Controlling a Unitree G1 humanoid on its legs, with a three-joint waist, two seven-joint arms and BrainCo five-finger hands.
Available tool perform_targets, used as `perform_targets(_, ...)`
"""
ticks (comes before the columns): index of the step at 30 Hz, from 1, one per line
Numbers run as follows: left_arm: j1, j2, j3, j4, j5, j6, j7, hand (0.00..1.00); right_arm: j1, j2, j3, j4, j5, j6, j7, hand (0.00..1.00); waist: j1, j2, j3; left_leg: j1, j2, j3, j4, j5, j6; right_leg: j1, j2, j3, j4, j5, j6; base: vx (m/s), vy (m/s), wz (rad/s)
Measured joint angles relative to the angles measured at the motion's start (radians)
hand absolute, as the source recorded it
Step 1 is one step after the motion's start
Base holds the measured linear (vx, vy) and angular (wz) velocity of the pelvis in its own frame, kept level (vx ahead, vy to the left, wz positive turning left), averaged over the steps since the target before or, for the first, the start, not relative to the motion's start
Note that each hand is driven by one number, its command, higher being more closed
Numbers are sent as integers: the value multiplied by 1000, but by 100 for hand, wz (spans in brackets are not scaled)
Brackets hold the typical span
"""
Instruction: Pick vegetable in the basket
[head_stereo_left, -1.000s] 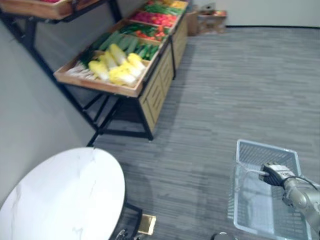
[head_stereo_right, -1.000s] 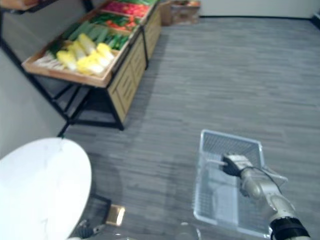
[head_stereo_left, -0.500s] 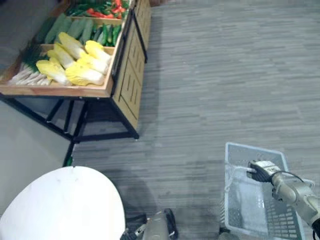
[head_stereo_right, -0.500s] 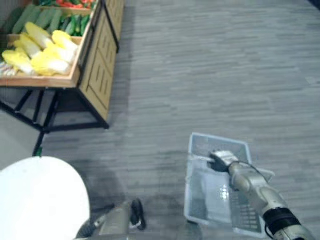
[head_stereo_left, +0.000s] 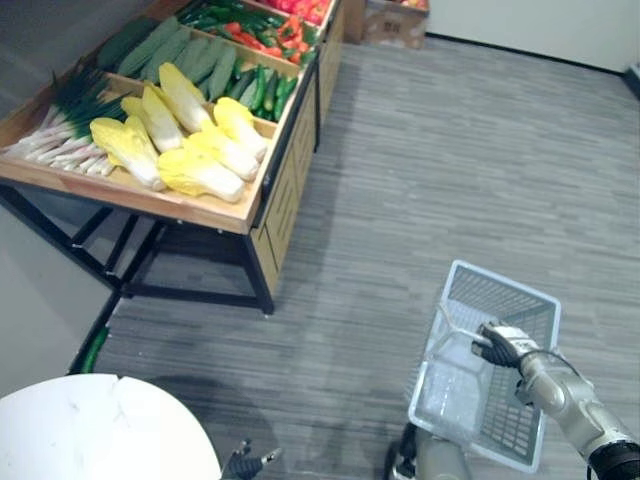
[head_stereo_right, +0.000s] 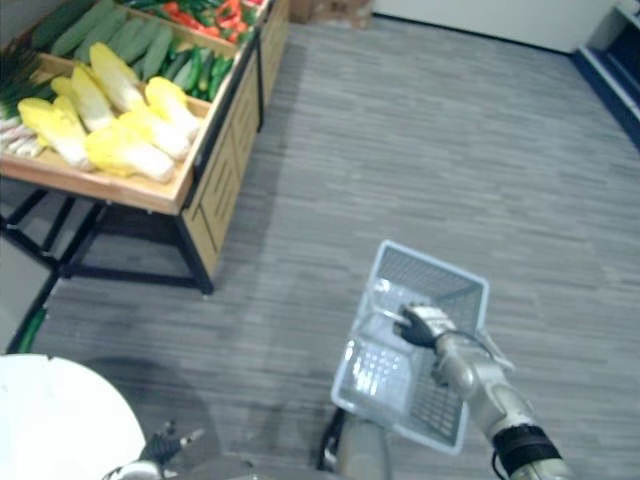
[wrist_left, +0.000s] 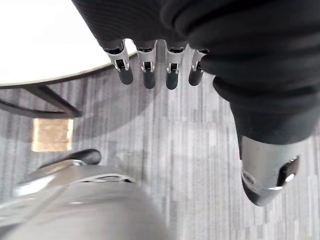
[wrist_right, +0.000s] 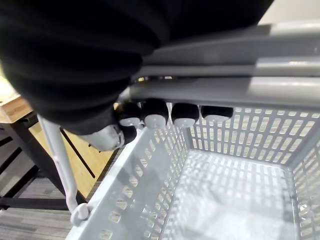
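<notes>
Currently we are on the approach: the right robot hand (wrist_right: 152, 112) is curled round the handle (wrist_right: 225, 92) of the pale mesh basket (head_stereo_left: 500, 284), which hangs empty above the grey floor (head_stereo_left: 450, 150), well apart from the wooden bench (head_stereo_left: 150, 200). The vegetables lie there, with yellow cabbages (head_stereo_left: 195, 165) at the near end and cucumbers (head_stereo_left: 190, 55) behind them. The left robot hand (wrist_left: 149, 75) hangs low, its fingers straight, and holds nothing. To do this well, we judge we should close on the bench's near corner and carry the basket level and clear of its front. We should then bring the free hand over one cabbage at the pile's edge and grip across its middle, so that its neighbours do not roll.
</notes>
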Motion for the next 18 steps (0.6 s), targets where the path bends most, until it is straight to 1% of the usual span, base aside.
perform_targets(1, -10, 0, 7, -1, 0, -1, -1, 0, 4, 0, -8, 0, 0, 2, 0, 100, -16, -1, 0, 15, 2, -18, -15, -2, -3, -5, 12, 23, -206, 35, 44, 480, -206, 92)
perform_targets(2, -11, -1, 18, -1, 5, -1, 0, 0, 7, 1, -32, -1, 0, 4, 0, 100, -21, -8, -1, 44, 4, -22, -33, -10, -17, -11, 11, 62, -367, 101, 56, 498, -226, 87)
perform_targets(3, -11, -3, 21, 0, 15, 0, 0, 0, 13, 0, -46, -2, 0, 6, 0, 100, -22, -9, 0, 58, 4, -34, -38, -17, -30, -15, 2, 78, -420, 119, 67, 648, -323, 82)
perform_targets(4, -7, -2, 26, 1, 26, 1, -1, 0, 26, 0, -74, -4, 0, 15, 0, 100, -22, -13, 1, 98, 5, -53, -42, -45, -79, -15, -24, 93, -456, 122, 73, 565, -312, 69)
perform_targets(5, 2, -1, 31, 3, 28, 3, -1, 0, 33, 0, -83, -4, 0, 25, 0, 100, -23, -15, 0, 122, 9, -65, -42, -62, -105, -9, -35, 93, -446, 155, 67, 715, -379, 71)
perform_targets(6, 6, -15, 38, 11, 29, 11, -1, 0, 36, 5, -109, 2, -1, 45, 1, 100, -20, 15, 0, 148, 51, -75, -23, -78, -132, -16, -24, 86, -352, 262, 50, 617, -371, 52)
perform_targets(7, 2, -29, 40, 17, 29, 11, -1, 0, 29, 3, -124, 3, -1, 53, 2, 100, -19, 59, -7, 133, 99, -93, 36, -64, -143, -34, 1, 73, -261, 221, 19, 616, -382, 33)
perform_targets(8, 2, -35, 45, 18, 29, 10, -1, 0, 22, 1, -124, 3, -1, 57, 7, 100, -18, 69, -8, 114, 116, -97, 82, -44, -150, -36, 11, 60, -233, 191, 7, 610, -453, 15)
perform_targets(9, 2, -48, 63, 27, 29, 10, 0, 0, 10, 3, -123, 2, -1, 59, 9, 100, -19, 75, -9, 60, 139, -114, 203, 16, -160, -29, 21, 47, -190, 142, -11, 618, -422, 10)
perform_targets(10, 2, -56, 68, 40, 34, 11, 0, 0, 18, 2, -121, 3, 0, 60, 11, 100, -21, 75, -8, -19, 163, -126, 369, 125, -173, 9, 28, 31, -176, 100, -18, 629, -391, 14)
perform_targets(11, 4, -60, 69, 48, 36, 14, 0, 0, 23, 2, -117, 3, 0, 63, 12, 100, -19, 74, -6, -55, 176, -129, 454, 208, -182, 36, 33, 25, -178, 80, -22, 603, -288, 18)
perform_targets(12, 14, -69, 69, 52, 36, 20, -1, 0, 29, 2, -108, 3, 0, 67, 13, 100, -15, 63, 2, -135, 200, -142, 643, 287, -194, 103, 41, 18, -200, 41, -39, 550, -212, 9)
perform_targets(13, 17, -72, 79, 47, 26, 17, -3, 0, 37, 1, -108, 4, 0, 74, 13, 100, -5, 68, 5, -224, 227, -119, 823, 237, -175, 172, 54, 12, -232, 22, -44, 515, -173, 6)
perform_targets(14, 17, -68, 80, 41, 24, 17, -2, 0, 42, 0, -107, 6, 0, 77, 14, 100, 6, 68, 7, -263, 238, -95, 882, 209, -160, 209, 59, 12, -252, 15, -43, 475, -120, 4)
perform_targets(15, 17, -65, 82, 28, 23, 16, 0, 0, 47, 0, -106, 16, 0, 78, 14, 100, 13, 64, 9, -324, 242, -42, 923, 161, -116, 281, 60, 6, -299, 9, -37, 442, -76, 8)
perform_targets(16, 17, -67, 86, 16, 20, 16, 0, 0, 51, -1, -106, 18, 1, 78, 14, 100, 15, 64, 9, -382, 237, 1, 894, 125, -97, 339, 61, -5, -347, 8, -35, 429, -51, 10)
perform_targets(17, 17, -67, 88, 11, 20, 16, 0, 0, 51, 0, -106, 18, 1, 78, 14, 100, 18, 64, 9, -413, 232, 19, 863, 113, -97, 362, 60, -9, -366, 6, -31, 396, -2, 11)
perform_targets(18, 16, -67, 96, 3, 20, 16, 0, 0, 53, 1, -106, 22, 3, 77, 14, 100, 24, 64, 9, -461, 216, 42, 767, 93, -95, 399, 60, -19, -399, 5, -23, 462, 84, 12)
